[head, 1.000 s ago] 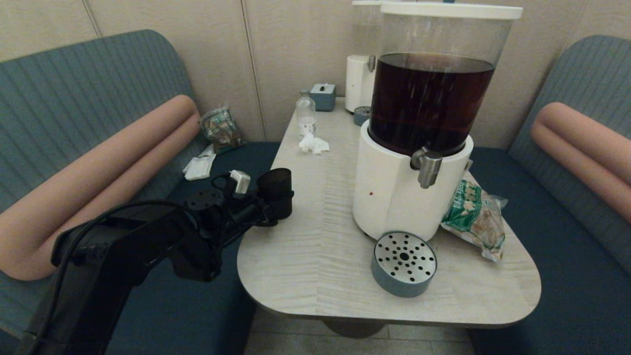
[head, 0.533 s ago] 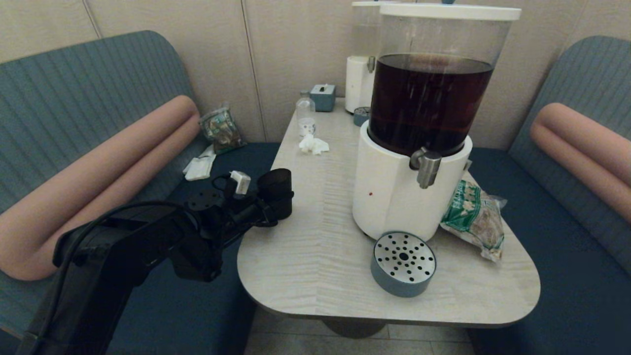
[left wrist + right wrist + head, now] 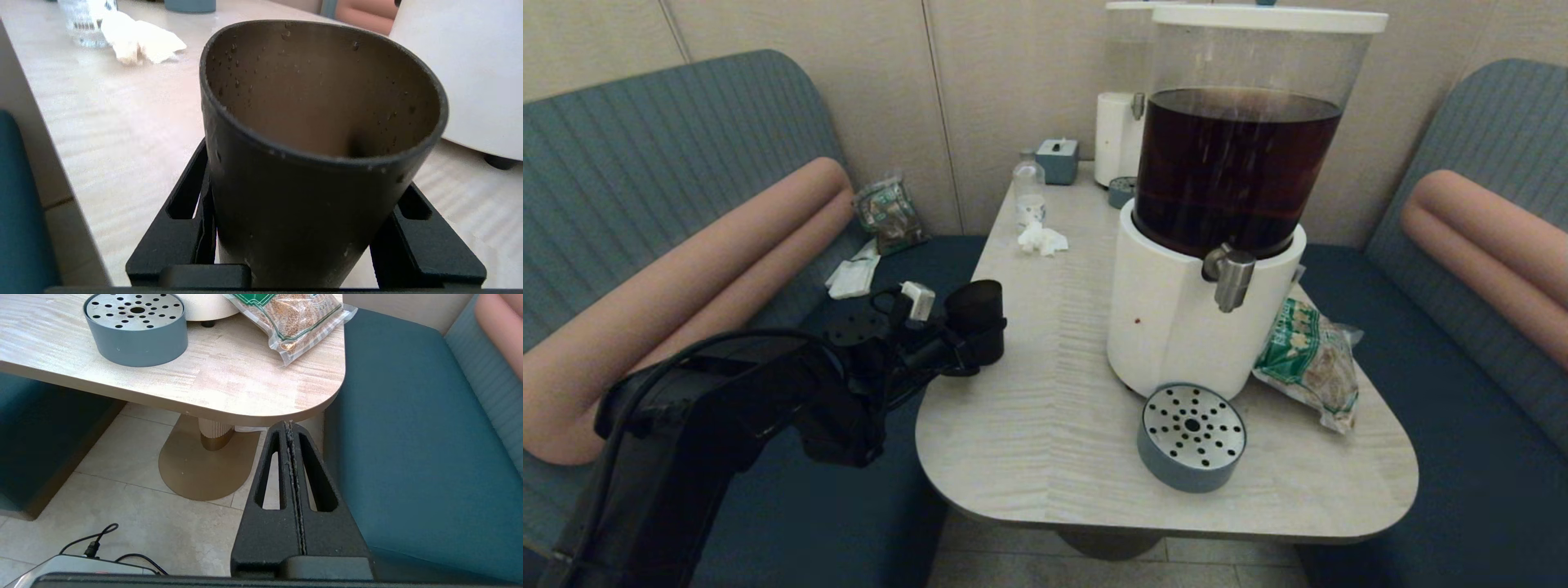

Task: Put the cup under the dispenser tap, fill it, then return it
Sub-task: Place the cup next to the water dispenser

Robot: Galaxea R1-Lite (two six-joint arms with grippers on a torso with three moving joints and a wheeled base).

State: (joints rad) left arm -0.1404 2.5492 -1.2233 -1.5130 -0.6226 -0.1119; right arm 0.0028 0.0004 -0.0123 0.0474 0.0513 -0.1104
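The cup (image 3: pixel 976 320) is a small black tumbler standing upright at the table's left edge, well left of the dispenser. My left gripper (image 3: pixel 974 347) is shut on its lower half, one finger on each side. In the left wrist view the cup (image 3: pixel 314 171) fills the frame between the black fingers (image 3: pixel 186 204); it holds no drink, only droplets on its inner wall. Its bottom is hidden. The dispenser tap (image 3: pixel 1230 278) is a brushed-silver spigot on the white base under the dark brown tank. My right gripper (image 3: pixel 289 426) is shut and empty, low beside the table's near right corner.
A round blue-grey drip tray (image 3: pixel 1191 437) with a perforated steel top sits in front of the dispenser base (image 3: pixel 1168 327). A snack bag (image 3: pixel 1311 359) lies right of it. A crumpled tissue (image 3: pixel 1042 238), a small bottle and a second white dispenser stand farther back.
My left arm has shifted slightly to the left, carrying the cup with it. Nothing else has moved.
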